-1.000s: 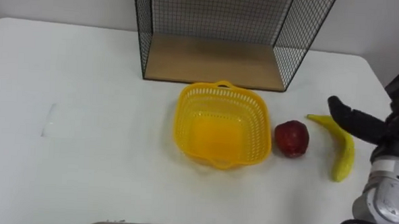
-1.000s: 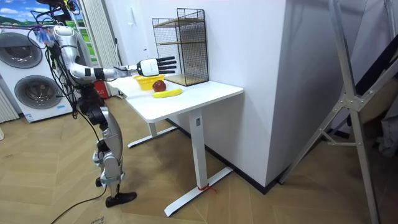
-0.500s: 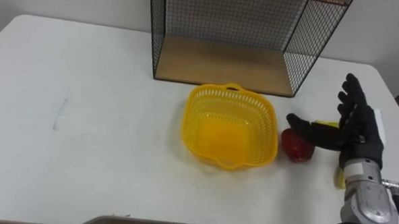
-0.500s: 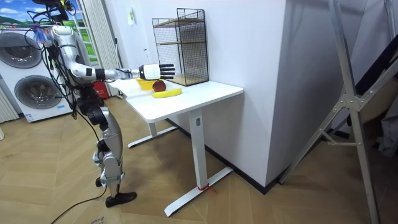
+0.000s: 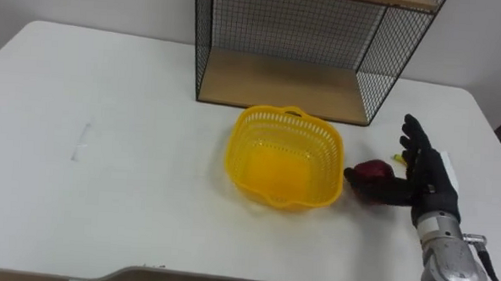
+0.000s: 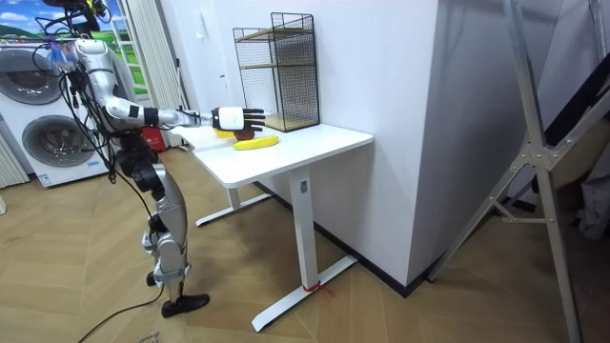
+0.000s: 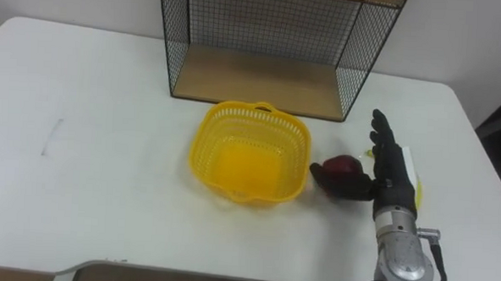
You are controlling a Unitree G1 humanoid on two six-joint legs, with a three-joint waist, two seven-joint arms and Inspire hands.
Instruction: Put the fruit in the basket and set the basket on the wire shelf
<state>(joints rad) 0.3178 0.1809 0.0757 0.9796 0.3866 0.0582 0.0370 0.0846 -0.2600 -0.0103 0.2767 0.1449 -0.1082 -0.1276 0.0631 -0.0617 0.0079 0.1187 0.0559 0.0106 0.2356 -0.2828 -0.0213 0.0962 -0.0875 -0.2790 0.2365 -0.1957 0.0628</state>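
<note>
The dark red apple (image 5: 370, 170) sits beside the yellow basket (image 5: 273, 116); the right hand (image 5: 431, 181), spread wide, has dropped alongside it.

eye views look down, close on the table (image 5: 104, 193) — room view sees it from afar.

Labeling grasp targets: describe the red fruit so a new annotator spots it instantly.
On the white table, in front of the wire shelf, sits a yellow basket. Just right of it, by the open right hand, lies the red fruit: round and dark, unlike the long yellow banana.
</note>
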